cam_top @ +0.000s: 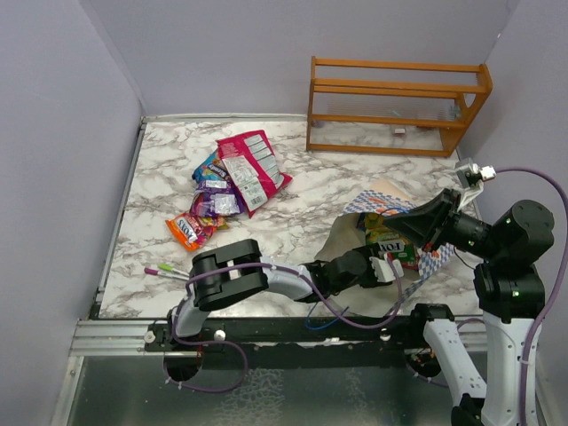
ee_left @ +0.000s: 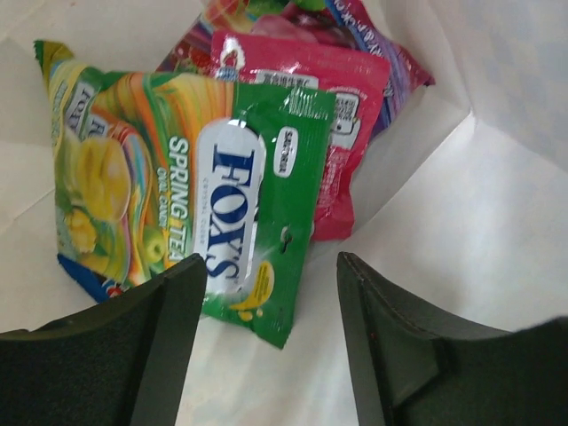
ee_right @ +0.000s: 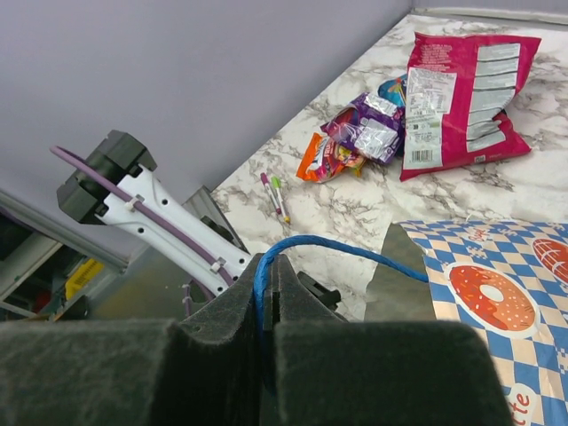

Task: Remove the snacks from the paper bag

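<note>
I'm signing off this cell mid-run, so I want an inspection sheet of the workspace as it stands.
Surface: marble-patterned table.
Job's things: paper bag lying open at the right. A green packet and a pink packet are inside. A pile of snacks is already out.
Clutter: two pens near the left arm; wooden rack at the back.
Grippers: left gripper open inside the bag, holding nothing; right gripper shut on the blue cord handle.
Cables: purple cables along both arms.
Surroundings: plain grey walls.
</note>
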Tool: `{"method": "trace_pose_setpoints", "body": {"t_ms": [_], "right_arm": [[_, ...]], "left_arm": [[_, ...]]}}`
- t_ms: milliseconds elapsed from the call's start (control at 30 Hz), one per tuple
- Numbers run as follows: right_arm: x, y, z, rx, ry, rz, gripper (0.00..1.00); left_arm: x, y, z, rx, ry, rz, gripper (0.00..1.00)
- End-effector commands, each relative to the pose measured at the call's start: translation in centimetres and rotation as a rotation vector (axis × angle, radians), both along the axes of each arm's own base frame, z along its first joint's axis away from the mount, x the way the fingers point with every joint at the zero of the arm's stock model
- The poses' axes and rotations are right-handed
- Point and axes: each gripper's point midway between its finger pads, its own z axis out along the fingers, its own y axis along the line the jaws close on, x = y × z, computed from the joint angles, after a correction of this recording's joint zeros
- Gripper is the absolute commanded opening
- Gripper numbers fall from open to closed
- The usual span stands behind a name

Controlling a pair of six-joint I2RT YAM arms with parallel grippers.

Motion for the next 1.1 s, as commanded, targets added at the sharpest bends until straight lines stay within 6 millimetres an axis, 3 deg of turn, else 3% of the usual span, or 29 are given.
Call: {"method": "trace_pose_setpoints", "body": {"t_ms": [0, 167, 233, 467, 600, 733, 900, 1067], "right_arm": [[-0.3, 0.1, 1.3, 0.000, -0.040, 0.007, 0.02], [-0.4, 0.2, 1.5, 0.003, -0.041, 0.013, 0.02], [-0.5, 0.2, 1.7, 0.004, -0.043, 0.012, 0.02], [-0.8, 0.2, 2.4, 0.002, -0.052, 0.015, 0.02], [-0.9, 0.2, 2.7, 0.001, -0.056, 0.015, 0.02], [-0.7, 0.0, 2.4, -0.009, -0.055, -0.005, 0.02], [0.1, -0.4, 2.0, -0.028, -0.055, -0.051, 0.02], [0.8, -1.0, 1.9, -0.054, -0.065, -0.099, 0.02]], "left_arm": [[0.5, -2.1, 1.5, -0.072, -0.030, -0.029, 0.67], [2.7, -2.2, 0.0, -0.024, -0.077, 0.039, 0.81], [3.8, -2.3, -0.4, -0.024, -0.075, 0.059, 0.98], [7.3, -3.6, -1.3, 0.005, -0.095, 0.104, 0.98], [9.1, -3.9, -0.9, 0.025, -0.112, 0.141, 0.85], [9.4, -2.9, 0.4, 0.029, -0.148, 0.160, 0.51], [9.1, -1.0, 2.6, 0.020, -0.155, 0.185, 0.20], [8.3, 0.7, 5.4, -0.015, -0.132, 0.192, 0.10]]}}
